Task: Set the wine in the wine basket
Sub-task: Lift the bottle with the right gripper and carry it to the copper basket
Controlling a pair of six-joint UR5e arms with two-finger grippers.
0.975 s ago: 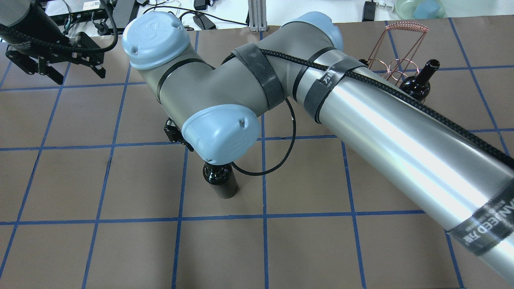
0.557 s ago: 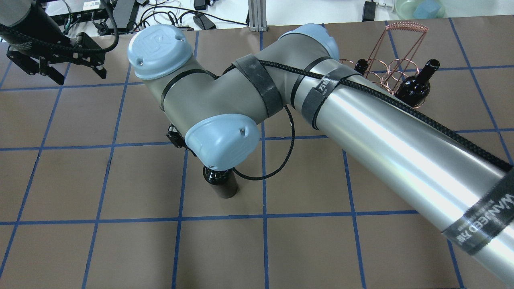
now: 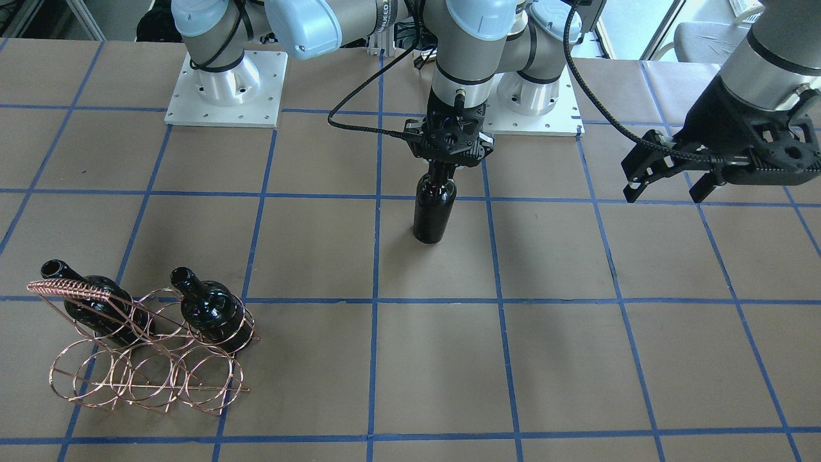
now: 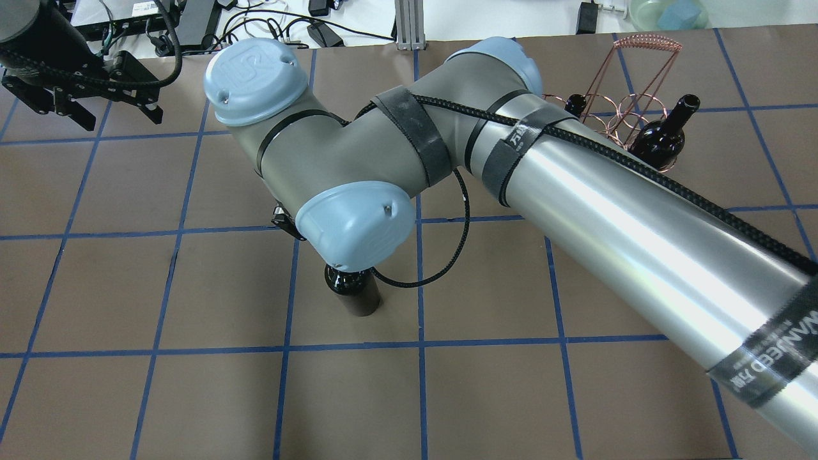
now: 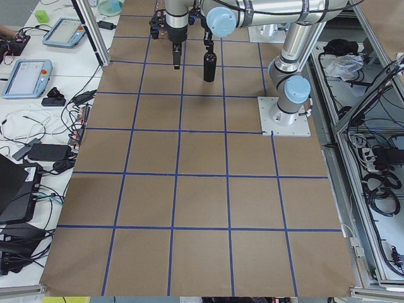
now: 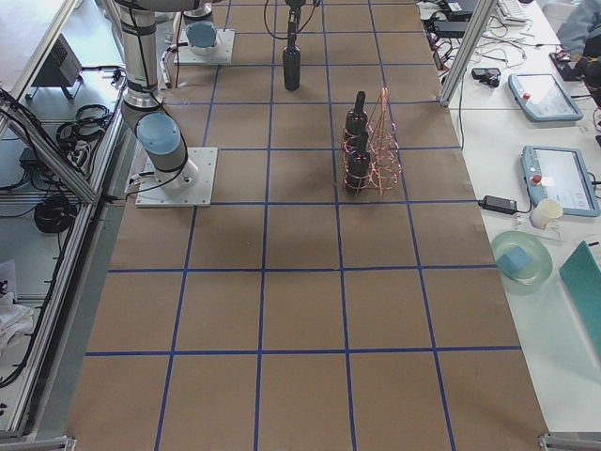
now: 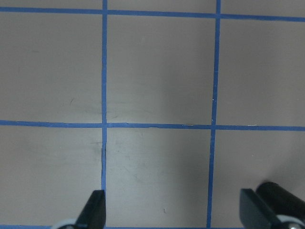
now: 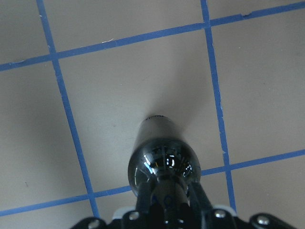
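A glossy dark wine bottle (image 3: 433,215) stands upright near the table's middle, also in the overhead view (image 4: 353,295) and the right wrist view (image 8: 162,152). My right gripper (image 3: 442,168) is shut on its neck from above; I cannot tell whether the base touches the table. The copper wire wine basket (image 3: 147,366) stands at the far right in the overhead view (image 4: 629,108). It holds two like bottles (image 3: 211,308) (image 3: 96,301). My left gripper (image 3: 667,183) is open and empty, hovering over bare table at the far left (image 4: 118,118).
The two arm base plates (image 3: 224,90) sit at the robot's edge of the table. Cables and devices lie beyond the far edge (image 4: 268,25). Tablets and a green bowl (image 6: 521,256) are on the side bench past the basket.
My right arm's elbow and wrist shifted slightly, the bottle staying about where it was. My left gripper stayed about where it was, still open.
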